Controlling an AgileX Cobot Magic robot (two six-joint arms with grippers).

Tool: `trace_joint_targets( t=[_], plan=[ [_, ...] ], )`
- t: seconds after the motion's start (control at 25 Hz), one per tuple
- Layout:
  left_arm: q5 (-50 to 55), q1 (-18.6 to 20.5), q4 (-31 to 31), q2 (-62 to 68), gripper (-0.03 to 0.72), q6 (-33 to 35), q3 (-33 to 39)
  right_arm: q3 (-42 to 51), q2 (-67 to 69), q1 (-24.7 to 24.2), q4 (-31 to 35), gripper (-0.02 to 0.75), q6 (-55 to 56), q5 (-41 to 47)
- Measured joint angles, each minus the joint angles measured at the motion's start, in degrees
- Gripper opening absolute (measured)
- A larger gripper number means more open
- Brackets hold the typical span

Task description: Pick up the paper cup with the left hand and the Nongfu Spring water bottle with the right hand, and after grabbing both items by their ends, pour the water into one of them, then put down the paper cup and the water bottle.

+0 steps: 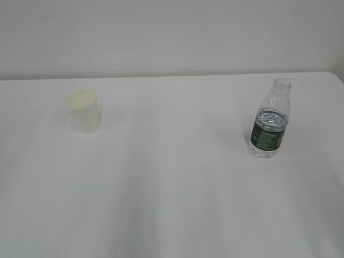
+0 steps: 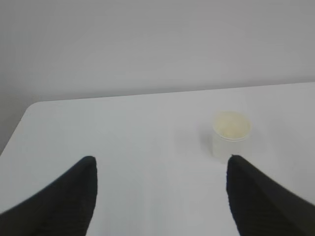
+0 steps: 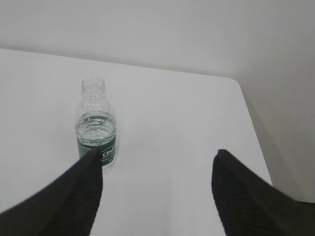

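With both grippers spread wide and empty, we should center the left gripper point(image 2: 160, 169) squarely around the paper cup point(image 2: 231, 133) before closing.

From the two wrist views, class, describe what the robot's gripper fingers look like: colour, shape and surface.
Only the fingers show. The left gripper has two black fingers that broaden toward the camera and narrow to blunt rounded tips, with fine ribbing on their surface. The right gripper has matching black, finely ribbed fingers. No cables, markings or arm links are visible, and neither arm appears in the exterior view.
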Motion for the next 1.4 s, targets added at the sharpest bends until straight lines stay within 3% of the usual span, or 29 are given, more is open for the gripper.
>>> trace_joint_targets(
  t=[0.84,1.2,1.4],
  plan=[
    [-14.9,0.0,-3.1,27.1,0.587,0.0,0.0,0.0,13.9,0.0,-0.2,0.531,-0.4,-13.1],
    [-21.9,0.0,-0.7,29.9,0.571,0.0,0.1,0.0,22.4,0.0,-0.2,0.531,-0.4,-21.6],
    [-28.0,0.0,-0.2,29.9,0.554,0.0,4.3,1.5,26.3,0.0,-0.2,0.531,-0.4,-28.3]
  ],
)
